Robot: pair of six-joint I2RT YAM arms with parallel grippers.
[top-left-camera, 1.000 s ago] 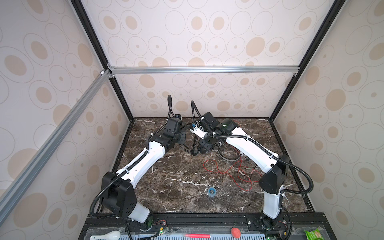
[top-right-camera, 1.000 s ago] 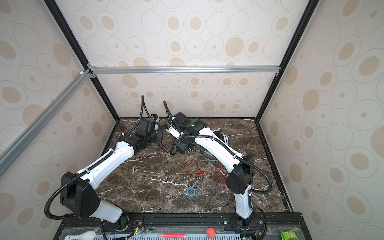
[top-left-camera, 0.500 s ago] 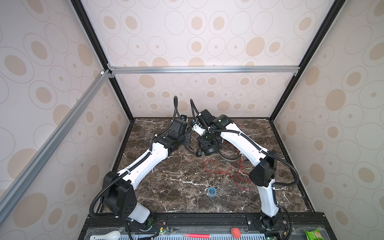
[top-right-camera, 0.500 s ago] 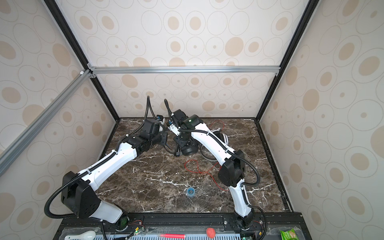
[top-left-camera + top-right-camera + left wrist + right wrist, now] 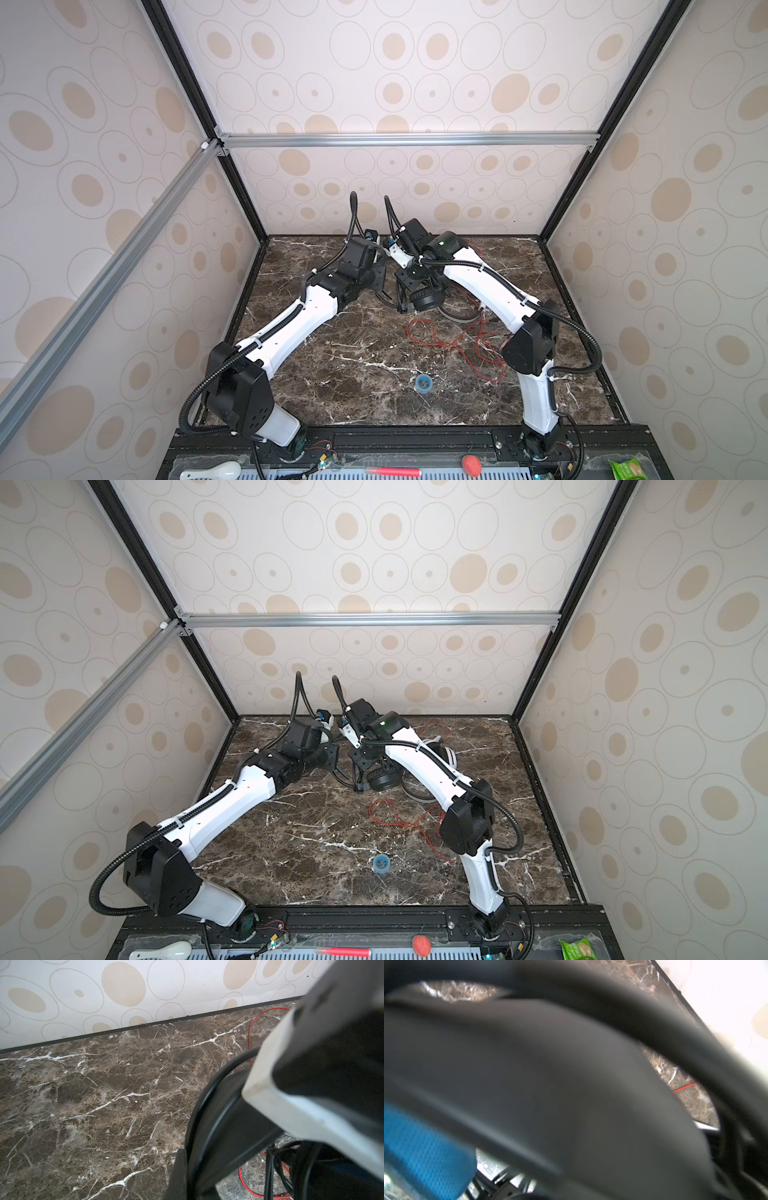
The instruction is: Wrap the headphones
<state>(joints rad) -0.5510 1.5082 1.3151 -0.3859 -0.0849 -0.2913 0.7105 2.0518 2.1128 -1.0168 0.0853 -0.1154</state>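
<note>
Left fingers [image 5: 379, 279] clenched, shifted toward centre since a second ago, right fingers [image 5: 402, 301] state unreadable, over black headphones [image 5: 426, 299] at 12 o'clock toward table [image 5: 332, 361] rear edge, their white ear cup at 1 o'clock, free room toward 7 o'clock

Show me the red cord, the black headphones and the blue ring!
red cord [image 5: 250, 1043]: left wrist view, thin curved stretch
black headphones [image 5: 426, 300]: a top view, round ear cup
blue ring [image 5: 423, 388]: a top view, near rim

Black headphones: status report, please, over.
Left gripper shut, beside black headphones. Right gripper down at them, jaws unclear. Red cord sprawled loose on table, unwrapped.
</note>
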